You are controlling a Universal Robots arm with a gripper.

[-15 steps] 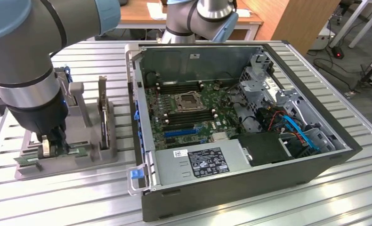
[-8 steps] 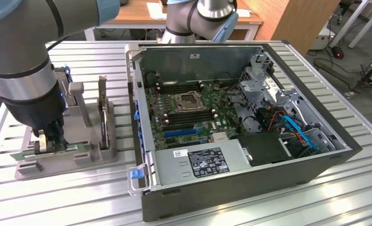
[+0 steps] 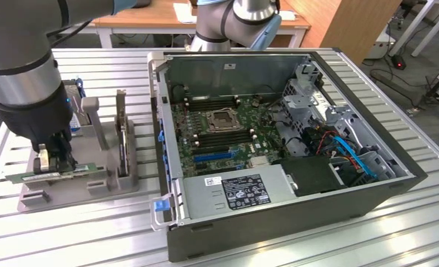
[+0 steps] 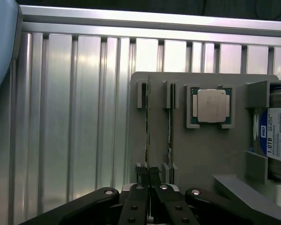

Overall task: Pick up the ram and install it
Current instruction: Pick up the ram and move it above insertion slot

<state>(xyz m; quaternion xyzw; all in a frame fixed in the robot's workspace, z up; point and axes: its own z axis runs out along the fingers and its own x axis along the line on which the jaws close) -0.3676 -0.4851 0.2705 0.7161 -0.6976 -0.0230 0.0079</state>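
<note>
Ribbed metal tabletop, wooden desk behind, wooden cabinet beside it, grey floor (cables trailing)

I'm seeing bare ribbed desk lying free around the grey holder. My fingers are pinching the ram, and a second stick is standing just beside it, crowding that side. Toward the motherboard, the upright expansion card and the computer case's side wall are standing in the way. The case is lying open on top.
</note>
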